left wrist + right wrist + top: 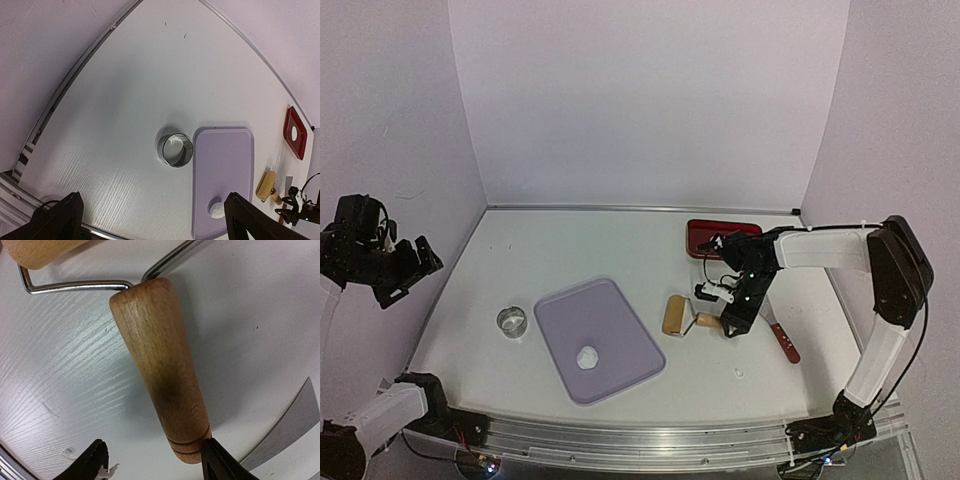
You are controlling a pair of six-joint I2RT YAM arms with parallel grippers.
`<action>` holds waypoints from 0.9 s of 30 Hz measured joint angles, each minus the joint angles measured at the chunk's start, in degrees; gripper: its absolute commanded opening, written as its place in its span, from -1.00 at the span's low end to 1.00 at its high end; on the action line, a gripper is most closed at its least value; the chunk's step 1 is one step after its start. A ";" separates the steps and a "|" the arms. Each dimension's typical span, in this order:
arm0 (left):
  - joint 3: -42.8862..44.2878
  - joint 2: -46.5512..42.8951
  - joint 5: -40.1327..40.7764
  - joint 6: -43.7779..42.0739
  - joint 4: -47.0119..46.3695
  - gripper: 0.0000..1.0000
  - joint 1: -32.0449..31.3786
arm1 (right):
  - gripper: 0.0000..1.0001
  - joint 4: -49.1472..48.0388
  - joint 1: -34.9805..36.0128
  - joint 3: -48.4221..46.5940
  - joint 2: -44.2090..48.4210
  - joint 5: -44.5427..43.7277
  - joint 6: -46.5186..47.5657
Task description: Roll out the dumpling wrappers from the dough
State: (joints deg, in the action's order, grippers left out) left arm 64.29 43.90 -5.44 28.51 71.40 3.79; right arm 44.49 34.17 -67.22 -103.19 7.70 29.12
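Top view, dough: the soft white dough lump (587, 357) sits near the front end of the flat lavender plastic board (620, 320), a rounded blob that has not been pressed flat.
Top view, roller: the wooden roller with wire frame and wooden handle (677, 314) lies on the white surface (620, 250) just right of the board, apart from the dough.
Top view, right fingers (735, 318): down at the handle end of the roller.
Top view, left fingers (422, 258): held high at the far left, spread wide, holding nothing.
Top view, other items: the round metal ring cutter (512, 321) stands just left of the board. The red rectangular tray (720, 238) lies at the back and the red-handled blade (786, 345) right of the roller.
Left wrist view: the spread fingertips frame the ring cutter, the board and the lump from well above.
Right wrist view: the fingers stand either side of the handle's grooved end. One looks to be against the wood and the other is apart from it, so there is no pinch yet.
Progress: no round wrappers are in view, so this looks like the very start. Lifting the roller, flattening the lump and cutting discs all remain.
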 measured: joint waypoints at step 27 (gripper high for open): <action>-4.11 3.27 -0.52 2.03 -3.94 0.99 0.00 | 0.50 -1.14 1.55 4.87 8.17 -3.42 -14.98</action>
State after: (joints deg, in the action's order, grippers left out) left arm 60.18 47.17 -5.96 30.55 67.46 3.79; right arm 43.35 35.73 -62.35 -95.03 4.28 14.14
